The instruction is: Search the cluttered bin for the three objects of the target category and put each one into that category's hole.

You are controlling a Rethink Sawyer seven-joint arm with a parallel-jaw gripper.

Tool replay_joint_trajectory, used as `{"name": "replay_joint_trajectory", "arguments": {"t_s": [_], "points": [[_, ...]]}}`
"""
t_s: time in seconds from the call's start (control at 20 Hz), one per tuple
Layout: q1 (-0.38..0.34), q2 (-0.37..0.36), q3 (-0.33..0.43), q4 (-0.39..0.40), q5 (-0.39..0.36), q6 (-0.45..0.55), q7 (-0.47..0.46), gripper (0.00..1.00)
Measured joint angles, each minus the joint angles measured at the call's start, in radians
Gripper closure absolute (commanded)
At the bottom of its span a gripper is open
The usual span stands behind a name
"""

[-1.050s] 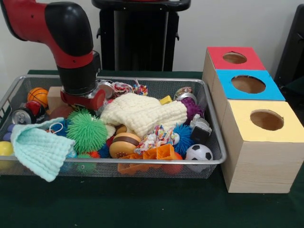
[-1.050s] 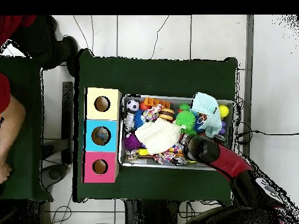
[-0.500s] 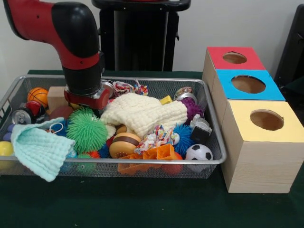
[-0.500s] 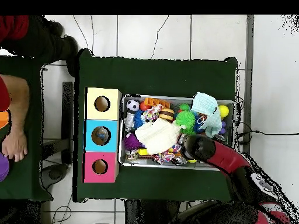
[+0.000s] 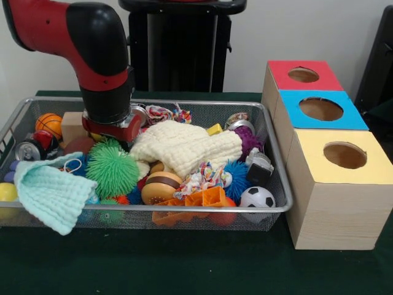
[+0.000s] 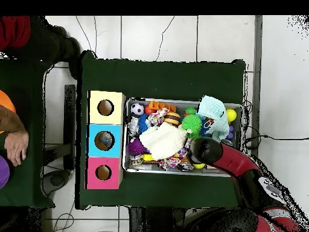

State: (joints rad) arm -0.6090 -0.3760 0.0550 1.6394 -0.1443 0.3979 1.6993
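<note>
While no brand, label or legible writing shows on anything, the red-and-black Sawyer arm (image 5: 92,55) reaches down into the wire-mesh bin (image 5: 184,212), its wrist end low over the clutter at the bin's far-left part. Its gripper (image 5: 110,132) is buried behind a green spiky ball (image 5: 112,169) and a cream knitted cloth (image 5: 184,146); whether the jaws are apart or together cannot be told.

Vs. half a sec. ago, the arm has barely shifted in the front view; a full sec. ago its wrist sat further left and lower. In the overhead view the arm's dark head (image 6: 202,150) has edged slightly toward the cloth. A person's hand (image 6: 15,147) at the overhead view's left edge has stayed on the side table, reaching a bit further into frame.

Three wooden boxes stand just beside the bin, each w/ a round hole: red top (image 5: 303,75), blue top (image 5: 320,109), yellow top (image 5: 344,155). Something sits in the blue hole in the overhead view, possibly a toy, too small to identify.

Bin contents incl. a mint cloth (image 5: 46,193) hanging over the front rim, a toy burger (image 5: 161,186), a mini soccer ball (image 5: 256,198), a basketball (image 5: 48,125), a can (image 5: 27,149) and a blue spiky ball (image 5: 236,174), half hidden. Which items belong to the target category cannot be told.
</note>
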Motion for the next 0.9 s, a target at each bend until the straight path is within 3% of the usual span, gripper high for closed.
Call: {"name": "replay_joint_trajectory", "arguments": {"t_s": [0.4, 0.45, 0.9], "points": [[0.0, 0.004, -0.001, -0.005, 0.0, 0.0, 0.0, 1.0], [0.0, 0.005, -0.001, -0.006, 0.0, 0.0, 0.0, 0.0], [0.001, 0.012, -0.003, -0.011, 0.0, 0.0, 0.0, 0.0]]}}
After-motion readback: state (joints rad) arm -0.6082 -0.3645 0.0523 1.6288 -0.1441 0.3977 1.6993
